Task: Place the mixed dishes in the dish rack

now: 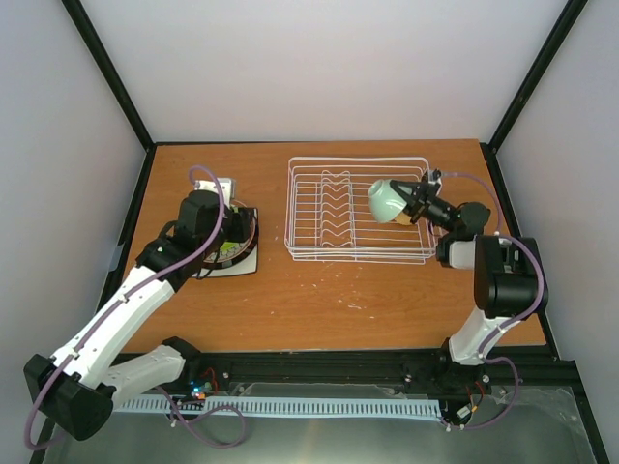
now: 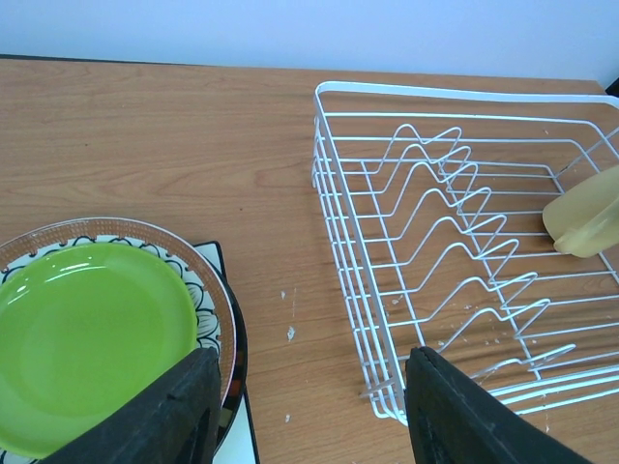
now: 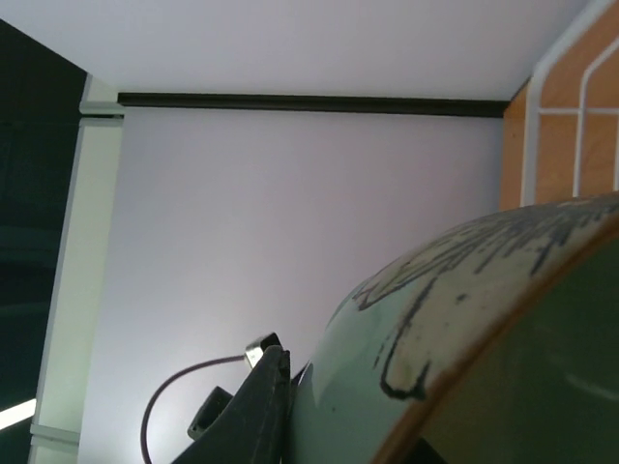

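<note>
The right end effector (image 1: 414,201) clamps the mint-green bowl (image 1: 387,200), tipped on its side above the right half of the dish rack (image 1: 291,213). The left end effector (image 2: 309,406) hangs half open at the edge of the lime-green plate (image 2: 87,343), left of the rack.

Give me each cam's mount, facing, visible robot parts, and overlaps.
Top external: above and behind the bases, looking down on the table; left arm and right arm show, the right gripper holding the mint-green bowl at the dish rack.
Left wrist: on the left arm, facing across the table at the dish rack and lime-green plate; the open left gripper, its fingers framing the bottom.
Right wrist: tilted up at the enclosure wall; mint-green bowl fills the corner, one finger beside it.
Shared: top and left wrist both see the dish rack.
</note>
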### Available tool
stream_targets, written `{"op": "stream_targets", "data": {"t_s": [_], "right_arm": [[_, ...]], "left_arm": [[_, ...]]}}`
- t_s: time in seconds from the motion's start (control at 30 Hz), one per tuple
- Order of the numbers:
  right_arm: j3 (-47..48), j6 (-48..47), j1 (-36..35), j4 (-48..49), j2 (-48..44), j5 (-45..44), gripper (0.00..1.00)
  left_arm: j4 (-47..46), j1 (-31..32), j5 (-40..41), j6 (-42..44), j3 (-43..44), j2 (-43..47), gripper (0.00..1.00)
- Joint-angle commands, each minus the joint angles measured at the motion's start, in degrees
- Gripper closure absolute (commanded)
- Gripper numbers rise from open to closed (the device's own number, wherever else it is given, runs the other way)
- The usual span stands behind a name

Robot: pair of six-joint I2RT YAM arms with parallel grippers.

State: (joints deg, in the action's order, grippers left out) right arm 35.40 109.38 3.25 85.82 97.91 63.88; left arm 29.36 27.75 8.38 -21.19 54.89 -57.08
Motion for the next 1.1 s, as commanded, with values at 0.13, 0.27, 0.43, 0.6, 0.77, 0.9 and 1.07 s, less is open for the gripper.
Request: {"op": "stream_targets", "data": {"t_s": [0.13,0.27,0.43,0.6,0.77,0.9,1.07], "right_arm": [[5.31,2.01,0.09,10.38,6.33,-0.89,0.97],[5.19,1.39,0.09,10.37,5.73,-0.57,0.97],[7.66,3.46,-0.40,10.43,0.95,-0.19,0.97],[8.63,6.06,-2.28,10.42,-5.02,-0.32,0.97],[8.87,9.57,-2.97,10.40,-11.89,-1.92,0.97],[8.68,12.63,-3.23,10.42,-17.19,-4.54,0.97],[8.90,14.71,-5.02,10.42,-20.31,-7.05,0.97]], "left_arm": [[-2.80,-0.24,0.90,2.65,0.85,-1.81,0.47],[-4.50,-0.24,-2.86,2.57,0.96,-2.30,0.47],[-16.83,-0.24,-27.53,1.18,-3.32,-2.60,0.30],[-45.53,-0.37,-52.00,-12.19,-10.99,-9.19,0.07],[-84.16,-0.64,-65.44,-31.69,-15.60,-22.04,0.06],[-127.12,-1.12,-68.05,-57.47,-15.33,-37.58,0.06],[-134.48,2.80,-69.97,-66.13,-1.07,-47.03,0.14]]}}
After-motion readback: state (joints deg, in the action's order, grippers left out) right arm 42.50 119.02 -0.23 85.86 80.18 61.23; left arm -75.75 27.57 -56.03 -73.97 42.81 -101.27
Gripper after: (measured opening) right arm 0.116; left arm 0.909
